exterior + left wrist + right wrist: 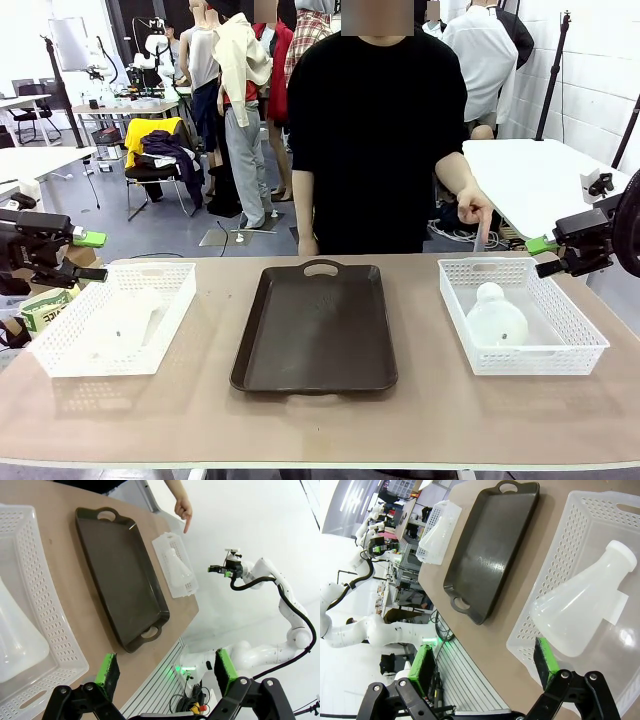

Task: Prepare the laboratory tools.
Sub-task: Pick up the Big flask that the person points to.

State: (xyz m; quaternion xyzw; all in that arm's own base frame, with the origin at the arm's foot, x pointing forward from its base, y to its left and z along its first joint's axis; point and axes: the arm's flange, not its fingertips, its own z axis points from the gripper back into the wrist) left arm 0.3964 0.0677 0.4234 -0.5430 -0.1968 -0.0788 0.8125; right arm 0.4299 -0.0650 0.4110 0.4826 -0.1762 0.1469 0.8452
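One frosted-white conical flask [497, 318] lies on its side in the right white basket [590, 340]; the right wrist view has that flask [585, 610] close below, neck pointing away. A second flask [125, 325] lies in the left basket [60, 340], its wide base [15, 640] near the left wrist camera. My left gripper [90, 255] hovers open off the table's left edge, holding nothing. My right gripper [545, 257] hangs open beyond the right basket's far corner, also holding nothing. Both pairs of green pads [109, 670] [545, 662] stand wide apart.
A dark brown tray [315, 325] lies at the table's middle between the baskets. The person stands at the far side, one hand [475, 210] pointing a finger down toward the right basket. A white table [540, 180] stands behind on the right.
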